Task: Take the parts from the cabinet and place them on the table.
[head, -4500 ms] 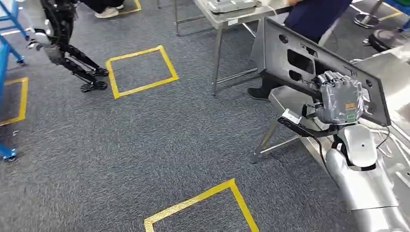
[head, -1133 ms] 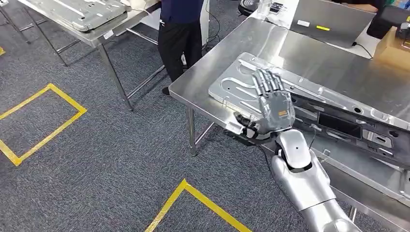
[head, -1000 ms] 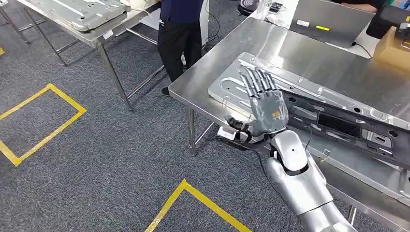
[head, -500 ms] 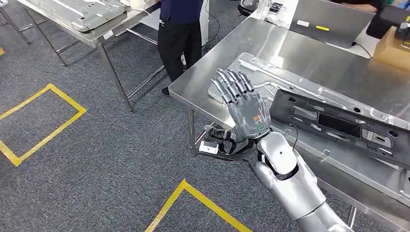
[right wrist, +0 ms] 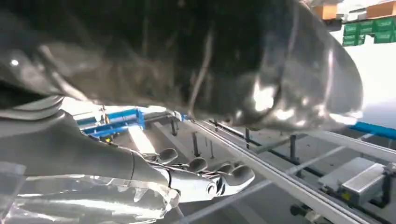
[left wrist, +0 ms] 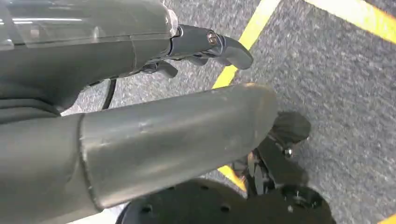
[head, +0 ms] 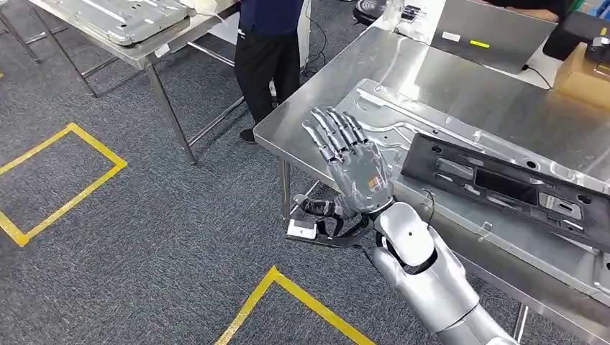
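Note:
A long black panel part with cut-outs lies flat on a silver pressed plate on the steel table. My right hand is raised over the table's near-left edge, left of the black part and apart from it, fingers spread and holding nothing. In the right wrist view the same hand shows its fingers stretched out and empty. My left hand hangs over the grey carpet, holding nothing.
A person in dark clothes stands between this table and a second steel table that carries silver plates. A grey laptop and a cardboard box sit at the table's far side. Yellow tape marks squares on the carpet.
My right hand has drawn back from the black part, moving left and toward me past the table edge, fingers spread. The black part, earlier held up in my right hand, now lies on the silver plate.

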Robot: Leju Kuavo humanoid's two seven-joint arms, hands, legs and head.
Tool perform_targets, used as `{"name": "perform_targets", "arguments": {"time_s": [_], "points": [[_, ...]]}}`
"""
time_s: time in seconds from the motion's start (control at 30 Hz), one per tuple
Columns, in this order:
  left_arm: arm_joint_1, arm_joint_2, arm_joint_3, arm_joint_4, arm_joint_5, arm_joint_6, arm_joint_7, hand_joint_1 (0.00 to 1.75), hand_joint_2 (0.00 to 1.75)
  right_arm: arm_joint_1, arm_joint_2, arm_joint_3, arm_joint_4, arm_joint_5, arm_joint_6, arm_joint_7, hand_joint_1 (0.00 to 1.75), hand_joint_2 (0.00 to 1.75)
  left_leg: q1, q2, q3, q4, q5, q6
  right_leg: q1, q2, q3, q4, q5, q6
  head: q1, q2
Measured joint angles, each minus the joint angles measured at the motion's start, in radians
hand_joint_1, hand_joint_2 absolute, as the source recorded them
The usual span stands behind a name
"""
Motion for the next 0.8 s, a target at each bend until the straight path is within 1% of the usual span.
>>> {"name": "perform_targets", "arguments": {"time_s": [0.03, 0.07, 0.1, 0.13, 0.17, 0.2, 0.23, 0.27, 0.3, 0.33, 0.37, 0.4, 0.43, 0.47, 0.5, 0.53, 0.57, 0.6, 0.63, 0.67, 0.7, 0.73, 0.77, 0.8], "points": [[0.000, 0.000, 0.000, 0.000, -0.001, 0.000, 0.000, 0.00, 0.00, 0.003, 0.001, 0.006, 0.000, 0.007, 0.011, 0.008, 0.00, 0.00, 0.000, -0.001, -0.002, 0.001, 0.000, 0.000, -0.003, -0.001, -0.034, 0.075, -0.027, 0.003, 0.000, 0.000], [0.001, 0.001, 0.000, 0.000, -0.003, 0.000, 0.001, 0.00, 0.00, 0.008, 0.001, 0.011, 0.000, 0.011, 0.012, 0.013, 0.00, 0.00, 0.002, -0.005, -0.002, 0.001, 0.000, -0.001, -0.006, -0.002, -0.044, 0.102, -0.026, 0.006, 0.000, 0.000], [0.001, 0.002, 0.000, 0.000, -0.005, 0.000, 0.001, 0.00, 0.00, 0.011, 0.002, 0.013, 0.000, 0.013, 0.012, 0.015, 0.00, 0.00, 0.003, -0.011, -0.002, 0.002, 0.000, -0.003, -0.010, -0.004, -0.030, 0.078, -0.003, 0.007, 0.000, 0.000], [0.001, 0.002, 0.000, 0.000, -0.006, 0.000, 0.001, 0.00, 0.00, 0.011, 0.003, 0.016, 0.000, 0.015, 0.012, 0.017, 0.00, 0.00, 0.005, -0.019, -0.001, 0.005, -0.002, -0.007, -0.014, -0.004, 0.006, 0.012, 0.037, 0.009, 0.000, 0.000], [0.000, 0.002, 0.000, 0.000, -0.006, 0.000, 0.001, 0.00, 0.00, 0.010, 0.005, 0.019, -0.001, 0.016, 0.012, 0.019, 0.00, 0.00, 0.007, -0.027, -0.001, 0.009, -0.004, -0.013, -0.016, 0.000, 0.054, -0.077, 0.080, 0.009, 0.000, 0.000], [-0.001, 0.002, 0.000, 0.000, -0.006, 0.000, 0.001, 0.00, 0.00, 0.010, 0.006, 0.019, -0.001, 0.017, 0.012, 0.020, 0.00, 0.00, 0.009, -0.033, -0.002, 0.015, -0.007, -0.018, -0.020, 0.023, 0.102, -0.167, 0.113, 0.009, 0.000, 0.000], [-0.001, 0.002, 0.000, 0.000, -0.007, 0.000, 0.001, 0.00, 0.00, 0.010, 0.007, 0.021, -0.001, 0.018, 0.012, 0.022, 0.00, 0.00, 0.008, -0.036, -0.008, 0.018, -0.009, -0.027, -0.019, 0.054, 0.114, -0.190, 0.088, 0.006, 0.000, 0.000], [-0.003, 0.002, 0.000, 0.000, -0.008, 0.000, 0.000, 0.00, 0.00, 0.012, 0.008, 0.022, -0.001, 0.018, 0.009, 0.021, 0.00, 0.00, 0.009, -0.047, -0.013, 0.021, -0.007, -0.036, -0.013, 0.043, 0.111, -0.194, 0.094, -0.001, -0.001, 0.000], [-0.002, 0.002, 0.000, 0.000, -0.010, 0.000, -0.005, 0.00, 0.00, 0.016, 0.007, 0.022, -0.001, 0.017, 0.004, 0.021, 0.00, 0.00, 0.010, -0.051, -0.014, 0.019, -0.004, -0.044, -0.008, 0.035, 0.110, -0.192, 0.094, -0.005, 0.000, 0.000], [0.001, 0.002, 0.000, 0.000, -0.012, 0.000, -0.011, 0.00, 0.00, 0.019, 0.007, 0.022, 0.000, 0.017, -0.002, 0.021, 0.00, 0.00, 0.015, -0.056, -0.014, 0.014, -0.002, -0.051, -0.003, 0.032, 0.110, -0.191, 0.092, -0.012, 0.000, 0.000], [0.002, 0.002, 0.000, 0.000, -0.015, -0.001, -0.013, 0.00, 0.00, 0.020, 0.008, 0.022, 0.000, 0.017, -0.007, 0.019, 0.00, 0.00, 0.015, -0.062, -0.014, 0.011, -0.001, -0.060, -0.004, 0.023, 0.112, -0.196, 0.096, -0.021, 0.000, 0.000], [0.002, 0.004, 0.000, 0.000, -0.018, -0.001, -0.015, 0.00, 0.00, 0.020, 0.009, 0.023, 0.000, 0.017, -0.010, 0.016, 0.00, 0.00, 0.019, -0.055, -0.015, 0.018, -0.009, -0.063, -0.013, 0.010, 0.119, -0.209, 0.103, -0.032, 0.000, 0.000], [0.002, 0.004, 0.000, 0.000, -0.018, -0.001, -0.016, 0.00, 0.00, 0.021, 0.010, 0.022, 0.000, 0.017, -0.009, 0.016, 0.00, 0.00, 0.015, -0.026, -0.028, 0.051, -0.033, -0.065, -0.011, 0.003, 0.123, -0.214, 0.103, -0.040, -0.001, 0.000], [0.000, 0.004, 0.000, 0.000, -0.019, -0.001, -0.016, 0.00, 0.00, 0.022, 0.010, 0.022, 0.000, 0.017, -0.010, 0.016, 0.00, 0.00, 0.016, -0.012, -0.062, 0.120, -0.071, -0.067, -0.009, -0.008, 0.124, -0.214, 0.102, -0.045, -0.001, 0.000], [-0.001, 0.005, 0.000, 0.000, -0.021, -0.001, -0.016, 0.00, 0.00, 0.026, 0.010, 0.022, 0.001, 0.017, -0.010, 0.016, 0.00, 0.00, 0.016, -0.007, -0.095, 0.187, -0.102, -0.068, -0.006, -0.016, 0.124, -0.213, 0.101, -0.047, -0.002, 0.000], [0.000, 0.005, 0.000, 0.000, -0.021, 0.000, -0.017, 0.00, 0.00, 0.032, 0.010, 0.023, 0.002, 0.018, -0.010, 0.016, 0.00, 0.00, 0.016, -0.003, -0.136, 0.271, -0.134, -0.071, -0.001, -0.028, 0.123, -0.212, 0.099, -0.050, -0.001, 0.000], [0.001, 0.006, 0.000, 0.000, -0.022, 0.000, -0.018, 0.00, 0.00, 0.036, 0.010, 0.023, 0.002, 0.021, -0.008, 0.016, 0.00, 0.00, 0.016, -0.002, -0.159, 0.316, -0.144, -0.072, 0.002, -0.038, 0.123, -0.210, 0.098, -0.052, -0.001, 0.000], [0.002, 0.007, 0.000, 0.000, -0.023, 0.001, -0.018, 0.00, 0.00, 0.039, 0.011, 0.023, 0.001, 0.025, -0.003, 0.020, 0.00, 0.00, 0.016, 0.001, -0.160, 0.316, -0.130, -0.071, 0.003, -0.047, 0.123, -0.209, 0.096, -0.054, -0.001, 0.000], [0.003, 0.007, 0.000, 0.000, -0.026, 0.003, -0.018, 0.00, 0.00, 0.039, 0.013, 0.023, -0.002, 0.027, 0.004, 0.026, 0.00, 0.00, 0.016, 0.003, -0.137, 0.266, -0.093, -0.069, 0.004, -0.056, 0.123, -0.205, 0.093, -0.053, -0.001, 0.000], [0.003, 0.008, 0.000, 0.000, -0.027, 0.003, -0.018, 0.00, 0.00, 0.039, 0.014, 0.023, -0.004, 0.029, 0.007, 0.027, 0.00, 0.00, 0.016, 0.006, -0.111, 0.215, -0.064, -0.068, 0.004, -0.062, 0.124, -0.203, 0.090, -0.052, -0.001, 0.000], [0.002, 0.008, 0.000, 0.000, -0.029, 0.004, -0.018, 0.00, 0.00, 0.039, 0.015, 0.023, -0.010, 0.032, 0.011, 0.029, 0.00, 0.00, 0.015, 0.027, -0.048, 0.094, -0.008, -0.063, 0.004, -0.073, 0.127, -0.198, 0.084, -0.048, -0.001, 0.000], [0.000, 0.009, 0.000, 0.000, -0.029, 0.004, -0.018, 0.00, 0.00, 0.039, 0.016, 0.023, -0.016, 0.035, 0.013, 0.030, 0.00, 0.00, 0.008, 0.073, -0.019, 0.032, -0.014, -0.059, 0.005, -0.082, 0.130, -0.195, 0.080, -0.043, -0.001, 0.000], [-0.002, 0.009, 0.000, 0.000, -0.030, 0.004, -0.019, 0.00, 0.00, 0.038, 0.016, 0.023, -0.018, 0.035, 0.015, 0.032, 0.00, 0.00, 0.000, 0.074, -0.017, 0.026, -0.012, -0.052, 0.013, -0.087, 0.128, -0.192, 0.076, -0.036, -0.001, 0.000], [-0.002, 0.009, 0.000, 0.000, -0.030, 0.004, -0.019, 0.00, 0.00, 0.039, 0.016, 0.023, -0.018, 0.035, 0.015, 0.033, 0.00, 0.00, -0.001, 0.058, -0.020, 0.030, -0.011, -0.047, 0.012, -0.092, 0.129, -0.195, 0.079, -0.031, -0.001, 0.000]]}}
